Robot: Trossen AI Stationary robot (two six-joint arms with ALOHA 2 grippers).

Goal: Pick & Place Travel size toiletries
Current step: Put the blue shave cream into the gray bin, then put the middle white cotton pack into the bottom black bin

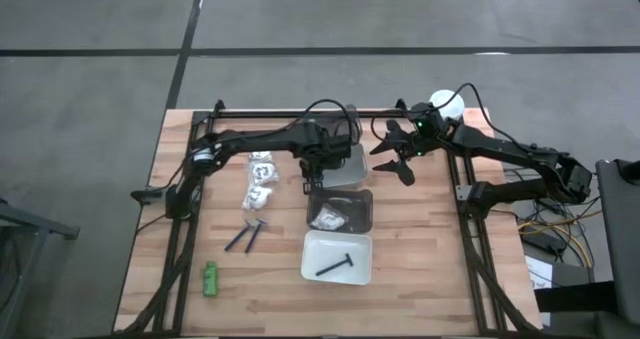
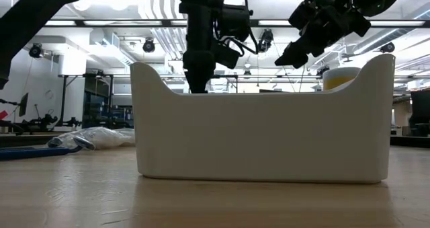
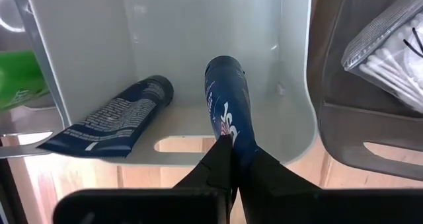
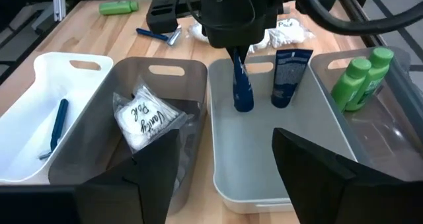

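Your left gripper [image 4: 239, 55] is pinched tight on the crimped tail of a dark blue tube [image 4: 242, 88], holding it cap-down over the floor of the light grey tray [image 4: 244, 158] that sits toward the far edge of the tabletop, near its middle. Held by the flat end, the tube hangs straight, so you can lower it in without the fingers [image 3: 221, 161] touching the tray walls. A second dark tube [image 3: 112, 118] already lies in the same tray just beside it, leaning against the wall, which suggests you are sorting by kind: tubes here, two green bottles [image 4: 360, 82] in the tray beyond, a white packet [image 4: 142, 121] in the dark grey tray [image 4: 165, 75], and one blue razor [image 4: 58, 128] in the white tray [image 4: 39, 69] nearest the front edge.

Your right gripper [image 1: 398, 151] hangs spread wide and empty above the far edge, right of centre, close to the yellow container [image 2: 341, 77]; it seems parked there to stay clear of the left arm.

Still loose on the tabletop toward the left edge are more white packets [image 1: 260, 179], two razors [image 1: 246, 235] and, near the front left corner, a green bottle [image 1: 211, 277]. My read is that the release comes next, and the tube may tip onto its neighbour when let go
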